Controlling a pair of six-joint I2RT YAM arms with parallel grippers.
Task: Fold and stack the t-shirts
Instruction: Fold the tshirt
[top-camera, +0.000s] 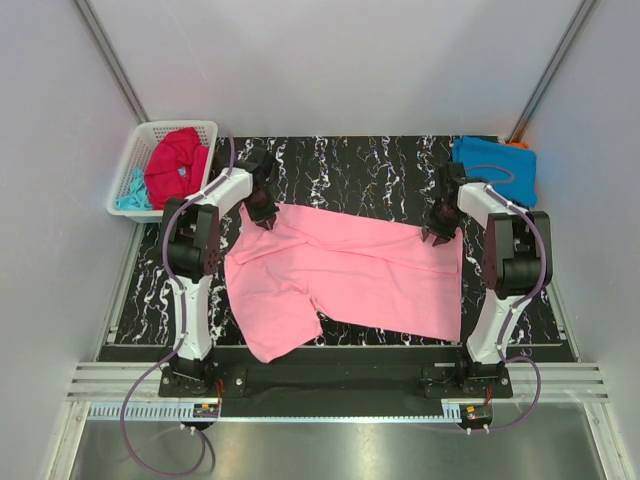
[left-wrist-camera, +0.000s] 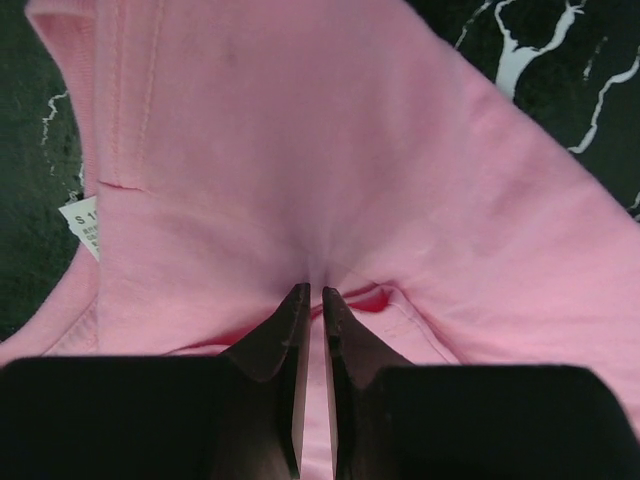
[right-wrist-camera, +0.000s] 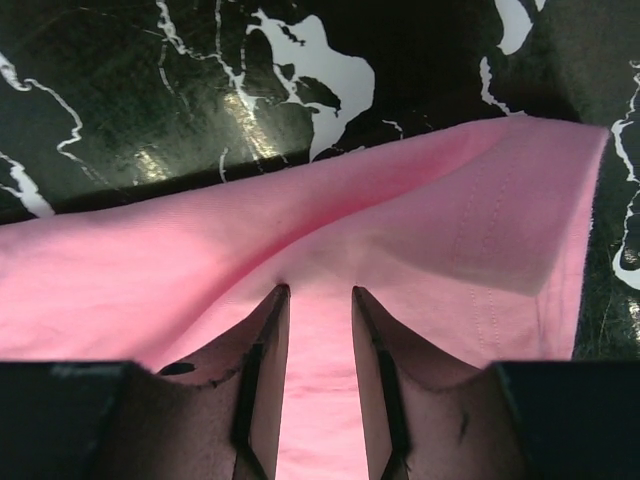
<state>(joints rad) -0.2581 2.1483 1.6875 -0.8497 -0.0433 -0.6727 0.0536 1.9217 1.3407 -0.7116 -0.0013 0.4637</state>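
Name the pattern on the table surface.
The table surface is black with white marble-like veins, clearest in the right wrist view.

Bare marble tabletop (top-camera: 350, 165) shows beyond the pink shirt (top-camera: 350, 275), between a white basket (top-camera: 178, 125) far left and a blue shirt (top-camera: 495, 168) far right.
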